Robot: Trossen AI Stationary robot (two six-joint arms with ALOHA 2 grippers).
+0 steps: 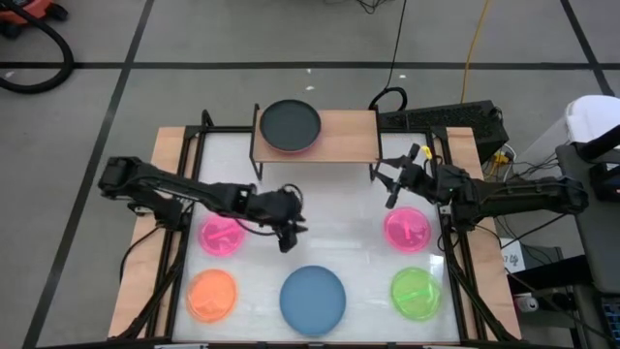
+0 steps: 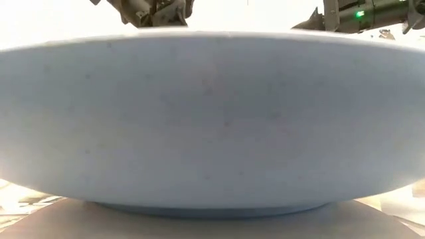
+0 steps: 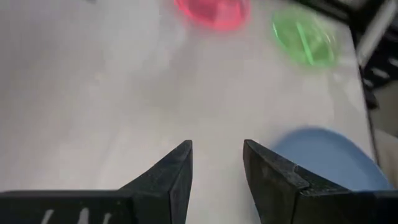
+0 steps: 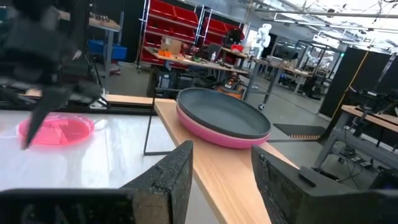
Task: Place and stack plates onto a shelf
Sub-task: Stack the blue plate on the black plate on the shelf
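Observation:
The shelf (image 1: 349, 131) stands at the table's far edge, its wooden top also showing in the right wrist view (image 4: 230, 174). On its left half a dark grey plate (image 1: 290, 124) lies on a pale pink plate (image 4: 211, 134). My left gripper (image 1: 289, 233) (image 3: 217, 146) is open and empty above the table's middle, just beyond the blue plate (image 1: 313, 299) (image 3: 329, 155). My right gripper (image 1: 390, 184) (image 4: 221, 149) is open and empty at the shelf's right end, pointing along the shelf top toward the stacked plates.
On the table lie a hot pink plate at the left (image 1: 221, 234), another at the right (image 1: 407, 229), an orange plate (image 1: 211, 295) near left and a green plate (image 1: 417, 293) near right. The blue plate (image 2: 212, 119) fills the low view. The shelf's right half is bare.

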